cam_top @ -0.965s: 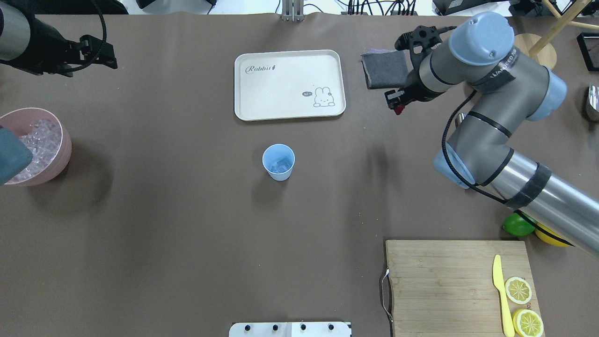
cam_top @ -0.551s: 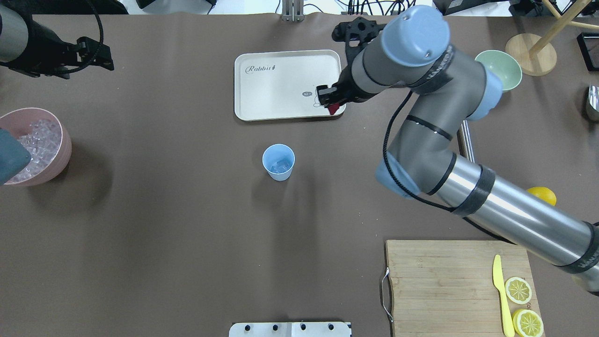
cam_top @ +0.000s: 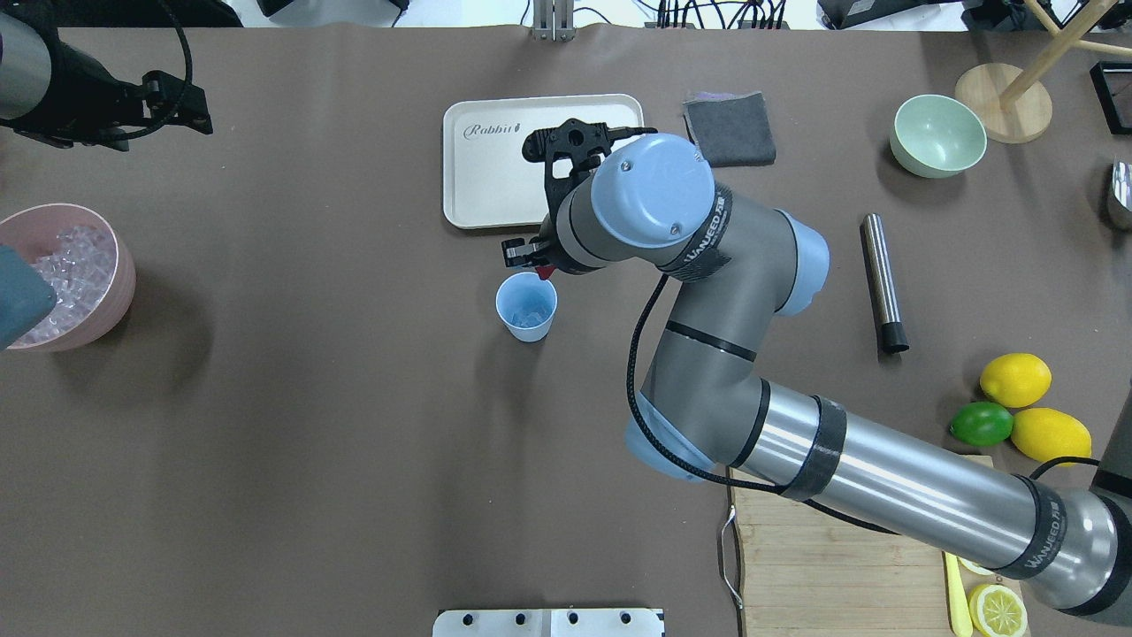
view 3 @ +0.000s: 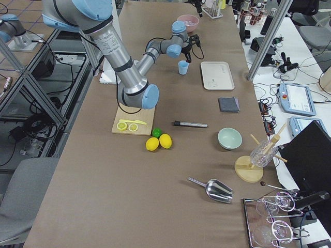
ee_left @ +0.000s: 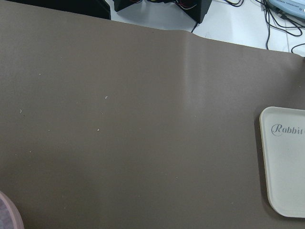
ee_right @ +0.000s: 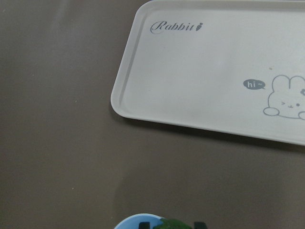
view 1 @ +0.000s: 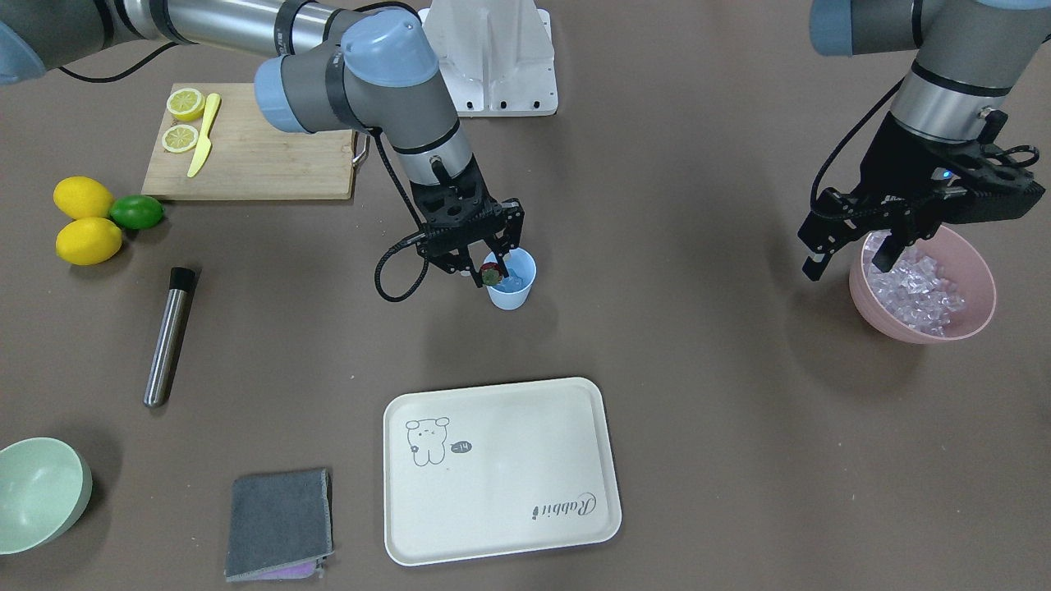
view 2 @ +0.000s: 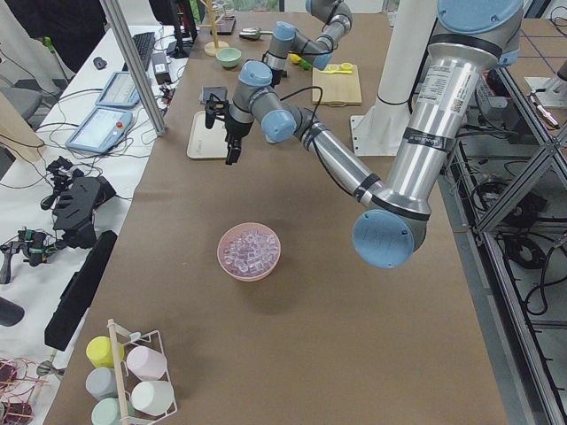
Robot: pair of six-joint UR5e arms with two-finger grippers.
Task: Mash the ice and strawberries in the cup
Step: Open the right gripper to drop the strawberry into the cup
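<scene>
Centrally on the surface (view 1: 698, 369), a cream tray (view 1: 509, 468) is set near the cup (view 1: 515, 294), partly hidden overhead by the right arm. Well away from the cup, the left hand (view 1: 846, 264) is held spread high up, off to the side of a pink bowl (view 1: 981, 300). At the cup's rim the strawberry (view 1: 493, 279) is clenched in the right hand (view 1: 491, 271); ice (cam_top: 529, 311) lies inside.

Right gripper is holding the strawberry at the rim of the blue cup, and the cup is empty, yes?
Not empty: the overhead view shows ice in the cup. The rest holds: the right gripper holds the strawberry at the cup's rim.
</scene>
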